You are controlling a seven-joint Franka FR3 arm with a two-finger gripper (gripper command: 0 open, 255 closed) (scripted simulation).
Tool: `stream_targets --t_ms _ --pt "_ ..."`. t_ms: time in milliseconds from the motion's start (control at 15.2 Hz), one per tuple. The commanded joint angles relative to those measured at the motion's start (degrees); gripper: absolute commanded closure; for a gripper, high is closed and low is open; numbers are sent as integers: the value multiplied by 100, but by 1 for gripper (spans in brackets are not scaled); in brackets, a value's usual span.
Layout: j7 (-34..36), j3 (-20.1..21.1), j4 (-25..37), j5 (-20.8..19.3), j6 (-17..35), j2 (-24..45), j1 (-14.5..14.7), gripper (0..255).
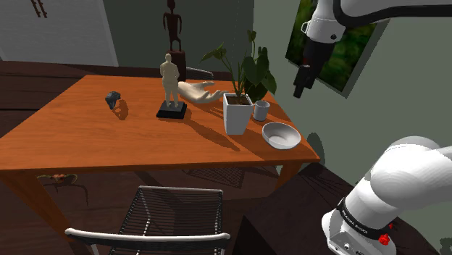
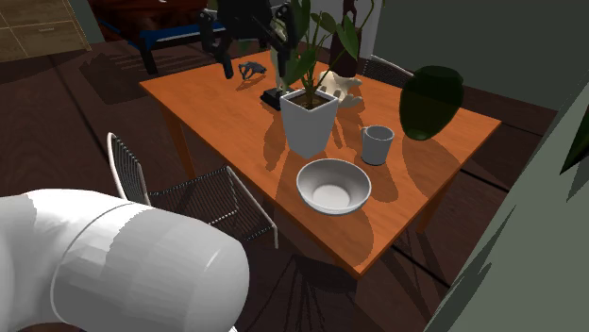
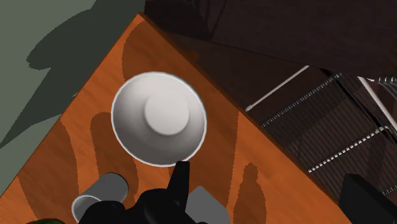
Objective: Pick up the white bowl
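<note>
Bowl [image 1: 281,135], white, sits untouched on the worktop [image 1: 87,138] just beside the planter [image 1: 237,114], towards the worktop's corner. The gripper [image 1: 298,91] hangs high above the planter's bowl side, carrying nothing; whether it is open or closed I cannot tell. Descent, grasp and lift all remain, I'd judge.

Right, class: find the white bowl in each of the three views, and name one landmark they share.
Shoulder view: white bowl at the table's corner toward that view's right, right of the planter.
Second exterior view: mid-picture, in front of the planter.
Wrist view: near the table's corner, beside the grey cup.
Shared landmark: the grey cup next to the bowl.
</note>
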Motion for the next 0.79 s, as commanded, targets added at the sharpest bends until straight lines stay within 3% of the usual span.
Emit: stream_targets --t_ms 0,726 --pt "0 0 0 0 0 0 0 0" --pt "-34 -199 -1294 -305 2529 1113 -201 0"
